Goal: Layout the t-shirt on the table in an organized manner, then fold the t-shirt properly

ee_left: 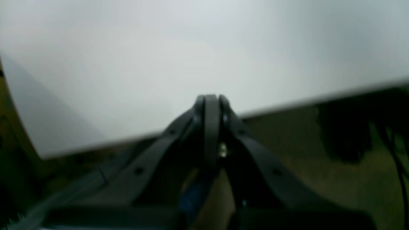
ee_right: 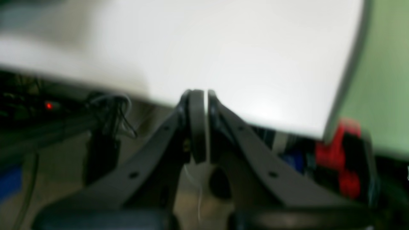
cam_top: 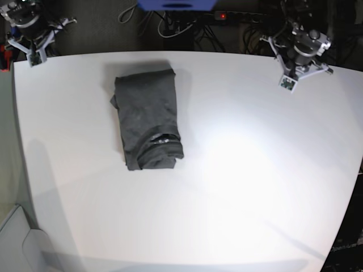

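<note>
Dark charcoal-grey t-shirt (cam_top: 148, 118) lies folded into a narrow upright rectangle on the white surface (cam_top: 238, 187), in the base view's upper left part, near the far edge. Cloth wrinkly, no print; bottom end looks thicker, with a rolled fold and a curved seam showing. Nothing touches it. Surface is matte white, square corners, far larger than the shirt; wrist views show blurred white top, with floor and gear past its edge.

Probably a robotics lab: a bare white table (cam_top: 227, 198) with two arms mounted at its far corners, tangled cables (cam_top: 170, 25) and a lit power strip (cam_top: 224, 16) on the floor behind.
</note>
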Robot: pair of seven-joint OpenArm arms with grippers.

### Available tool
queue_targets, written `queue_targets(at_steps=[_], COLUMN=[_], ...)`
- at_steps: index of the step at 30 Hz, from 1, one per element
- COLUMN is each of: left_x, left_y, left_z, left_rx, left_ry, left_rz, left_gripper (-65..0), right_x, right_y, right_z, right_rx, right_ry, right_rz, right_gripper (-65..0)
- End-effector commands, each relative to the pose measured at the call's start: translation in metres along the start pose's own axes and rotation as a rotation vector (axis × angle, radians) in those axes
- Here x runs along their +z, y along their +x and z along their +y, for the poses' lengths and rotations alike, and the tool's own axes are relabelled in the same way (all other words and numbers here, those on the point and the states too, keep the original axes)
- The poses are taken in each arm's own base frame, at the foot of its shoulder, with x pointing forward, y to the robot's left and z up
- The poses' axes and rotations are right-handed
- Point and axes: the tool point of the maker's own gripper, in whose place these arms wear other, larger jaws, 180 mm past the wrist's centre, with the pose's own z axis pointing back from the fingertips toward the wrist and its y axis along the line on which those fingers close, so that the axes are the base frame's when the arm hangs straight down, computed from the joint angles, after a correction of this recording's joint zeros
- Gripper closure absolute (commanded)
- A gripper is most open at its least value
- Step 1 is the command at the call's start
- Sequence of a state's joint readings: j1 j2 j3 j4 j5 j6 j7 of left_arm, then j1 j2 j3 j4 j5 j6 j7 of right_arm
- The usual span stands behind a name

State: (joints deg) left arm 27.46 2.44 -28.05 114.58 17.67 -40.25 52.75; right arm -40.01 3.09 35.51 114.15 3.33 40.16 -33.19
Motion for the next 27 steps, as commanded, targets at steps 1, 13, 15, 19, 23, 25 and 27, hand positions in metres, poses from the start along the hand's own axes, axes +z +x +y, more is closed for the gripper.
queue_targets(at_steps=[1, 13, 15, 19, 23, 25, 27], left_x=[0.004, -0.021, -0.031, -0.051, -0.069, -0.077, -0.084], left_y=[-0.006, -0.136, -0.160, -0.189, -0.208, -0.210, -0.213], left_z=[-0.002, -0.137, -0.152, -0.183, -0.196, -0.206, -0.212], left_rx=[-0.004, 0.030, 0.054, 0.152, 0.303, 0.365, 0.423], left_ry=[0.002, -0.397, -0.454, -0.550, -0.583, -0.609, -0.629], left_rz=[0.009, 0.228, 0.261, 0.289, 0.307, 0.291, 0.286], left_gripper=[-0.2, -0.2, -0.2, -0.2, -0.2, -0.2, -0.2], right_x=[0.006, -0.009, -0.019, -0.039, -0.061, -0.070, -0.077], right_y=[-0.007, -0.186, -0.206, -0.238, -0.256, -0.261, -0.263], right_z=[-0.008, -0.008, 0.007, 0.046, 0.087, 0.103, 0.118], right_rx=[-0.008, -0.340, -0.384, -0.435, -0.487, -0.537, -0.566], right_ry=[-0.020, 0.023, 0.054, 0.126, 0.217, 0.250, 0.286], right_rz=[0.006, 0.318, 0.332, 0.371, 0.392, 0.393, 0.394], right_gripper=[0.0, 0.0, 0.0, 0.0, 0.0, 0.0, 0.0])
